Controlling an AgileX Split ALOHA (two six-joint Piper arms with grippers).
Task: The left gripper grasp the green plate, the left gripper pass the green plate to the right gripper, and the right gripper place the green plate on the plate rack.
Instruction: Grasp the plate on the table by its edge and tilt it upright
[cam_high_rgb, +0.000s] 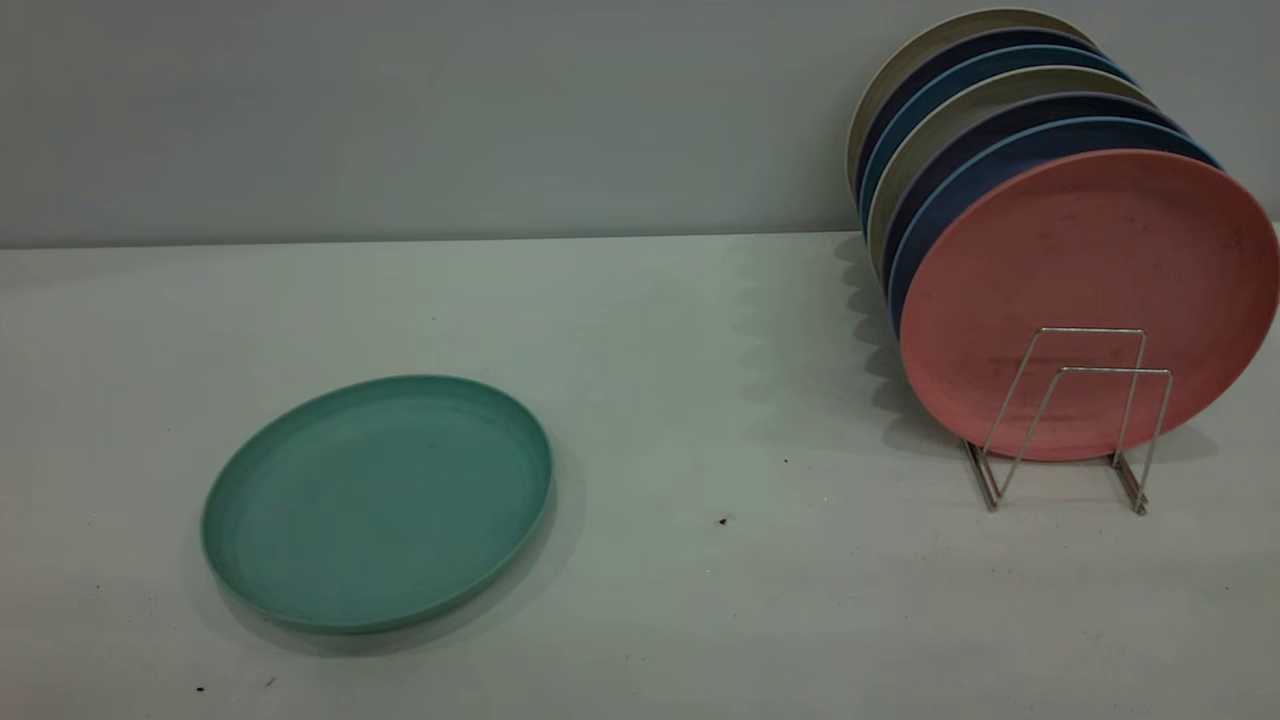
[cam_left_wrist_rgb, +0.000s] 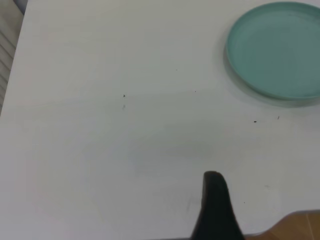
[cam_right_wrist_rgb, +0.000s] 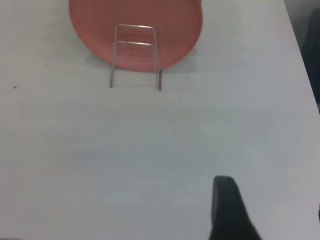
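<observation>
- Exterior view: the round, shallow, matte teal-green plastic plate (cam_high_rgb: 378, 502) lies flat on the white bench (cam_high_rgb: 700, 580), toward its near left corner, with nothing touching it. Toward the far right edge stands the thin silver wire plate rack (cam_high_rgb: 991, 492), its two front loops bare. Behind them a salmon-pink plate (cam_high_rgb: 1085, 290) stands on edge, and it hides most of a row of blue and beige plates (cam_high_rgb: 985, 120), of which only rim slivers show. Neither arm appears here.
- Left wrist view: only one black pointed finger (cam_left_wrist_rgb: 216, 207) of the left gripper shows, cut off by the picture's border, above bare bench near its edge. The other finger is hidden, but the jaws stand wide apart. The green plate lies well apart, partly cropped.
- Right wrist view: again a single black finger (cam_right_wrist_rgb: 227, 207) of the right gripper, over bare bench well short of the rack; jaw opening cannot be told. The pink plate is cropped at its upper part.
</observation>
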